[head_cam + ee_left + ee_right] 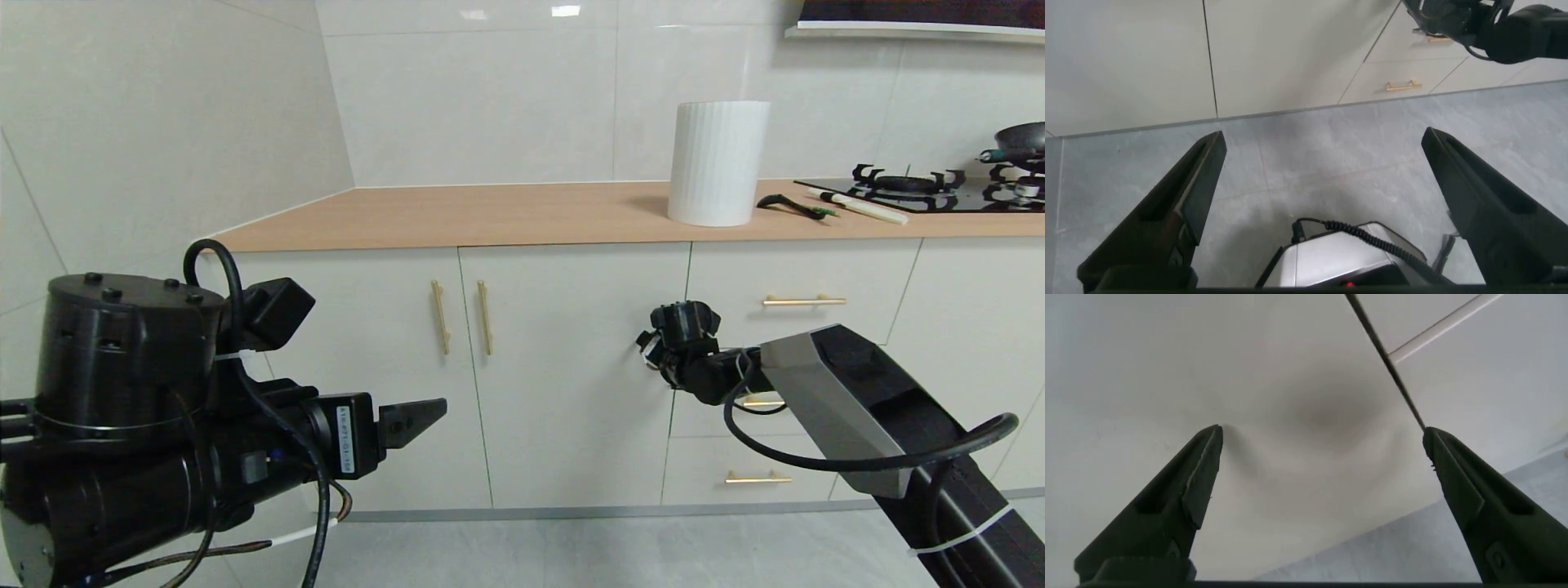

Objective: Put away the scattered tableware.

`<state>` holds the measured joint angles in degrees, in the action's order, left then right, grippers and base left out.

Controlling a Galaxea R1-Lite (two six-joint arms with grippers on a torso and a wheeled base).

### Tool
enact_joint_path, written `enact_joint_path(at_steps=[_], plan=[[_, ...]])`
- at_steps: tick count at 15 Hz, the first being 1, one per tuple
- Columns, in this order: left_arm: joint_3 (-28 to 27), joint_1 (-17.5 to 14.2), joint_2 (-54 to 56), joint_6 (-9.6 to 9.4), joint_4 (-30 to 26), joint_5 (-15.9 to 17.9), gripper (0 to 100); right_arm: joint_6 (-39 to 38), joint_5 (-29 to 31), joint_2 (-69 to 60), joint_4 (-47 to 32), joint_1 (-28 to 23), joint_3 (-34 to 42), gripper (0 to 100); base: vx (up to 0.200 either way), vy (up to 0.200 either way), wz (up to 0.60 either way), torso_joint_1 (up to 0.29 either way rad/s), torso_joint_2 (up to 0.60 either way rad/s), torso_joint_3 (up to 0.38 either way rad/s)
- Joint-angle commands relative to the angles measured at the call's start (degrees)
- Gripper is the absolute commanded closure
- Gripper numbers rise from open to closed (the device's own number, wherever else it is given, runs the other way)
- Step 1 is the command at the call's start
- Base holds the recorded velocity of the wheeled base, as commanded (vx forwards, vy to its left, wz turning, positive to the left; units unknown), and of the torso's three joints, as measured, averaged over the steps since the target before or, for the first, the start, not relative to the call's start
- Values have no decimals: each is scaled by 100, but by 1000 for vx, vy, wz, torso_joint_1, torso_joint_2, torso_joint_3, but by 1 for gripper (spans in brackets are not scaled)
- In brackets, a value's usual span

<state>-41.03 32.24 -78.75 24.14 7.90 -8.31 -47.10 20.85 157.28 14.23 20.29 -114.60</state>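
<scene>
Wooden bench [490, 214]: carries a white ribbed cylindrical holder [718, 162]. Just beside it, toward the black gas hob [914, 194], lie a black curved-handled utensil [793, 206] and a cream long-handled utensil [861, 207].
Utensil axes: both flat, slanting along the bench.
Right claw [1321, 433]: farther arm, close before a pale cabinet door [571, 367]. Utensils lie above it and to its right. Jaws wide, empty.
Left claw [1323, 135]: high over the grey floor [1331, 180], well apart. Jaws wide, empty.
</scene>
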Motion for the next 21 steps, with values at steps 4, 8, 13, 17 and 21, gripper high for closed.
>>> enact_joint_path(at_steps=[4, 8, 13, 17, 21], plan=[[-1, 1, 53, 3, 1, -4, 0, -53, -63, -1024, -52, 72, 729, 0, 0, 0, 0, 0, 0, 0], [25, 1, 615, -14, 1, 5, 0, 43, -177, -3424, 221, 345, 3076, 0, 0, 0, 0, 0, 0, 0], [359, -350, 2452, -375, -60, 14, 0, 1564, -230, -7361, 502, 476, 6442, 0, 0, 0, 0, 0, 0, 0], [1229, -614, 4316, -849, -324, 49, 0, 3084, -213, -10701, 397, 415, 8314, 0, 0, 0, 0, 0, 0, 0], [1229, -1001, 5572, -920, -1282, 49, 0, 3919, -221, -13223, -245, -710, 9061, 0, 0, 0, 0, 0, 0, 0]])
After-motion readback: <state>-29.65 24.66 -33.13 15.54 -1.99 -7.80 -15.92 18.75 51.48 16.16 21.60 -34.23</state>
